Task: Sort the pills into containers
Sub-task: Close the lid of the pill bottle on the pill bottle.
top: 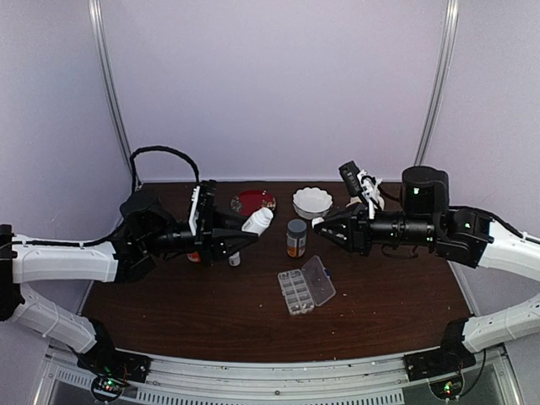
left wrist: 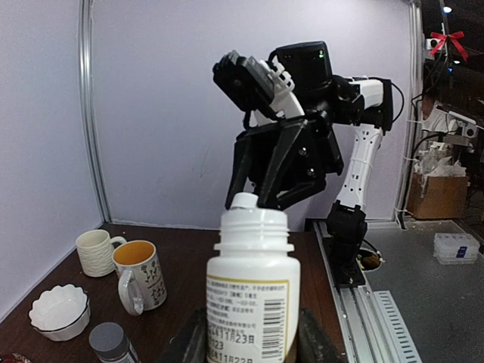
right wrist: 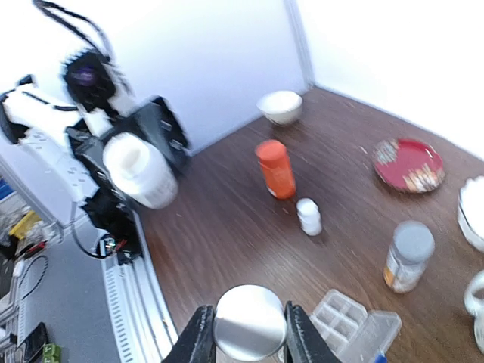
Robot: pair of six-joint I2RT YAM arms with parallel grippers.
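Pills are too small to pick out for certain in any view. Their containers, the square compartments (right wrist: 339, 311) of a clear, flat plastic organizer box (top: 296, 293), lie on the dark wood-grain table (top: 169, 312) with the hinged lid (top: 320, 279) swung open. The box sits lower than both sets of fingers and between them, somewhat closer to the right pair. The left fingers (left wrist: 195, 344) are closed partway on the sides of a white plastic bottle (left wrist: 249, 302). It is smooth-walled, with a ridged threaded neck, an open mouth and a printed label bearing a barcode. The right fingers (right wrist: 198, 339) pinch a smooth, round, pale cap (right wrist: 249, 321), touching it on both edges. Only the left wrist view shows the right fingers just beyond the bottle's mouth, and also a ribbed cream mug (left wrist: 97, 251) and a glossy mug (left wrist: 140, 276) with an orange inside, off to one side. Only the right wrist view shows clearly a cylindrical orange bottle (right wrist: 276, 168) and a small white bottle (right wrist: 308, 215), upright and apart, out ahead of the right fingers. From above, the held bottle is tilted, its neck toward the right fingers. A red plate (top: 253, 201), a scalloped white bowl (top: 312, 201) and a small grey-lidded jar (top: 296, 238) stand between the two pairs.
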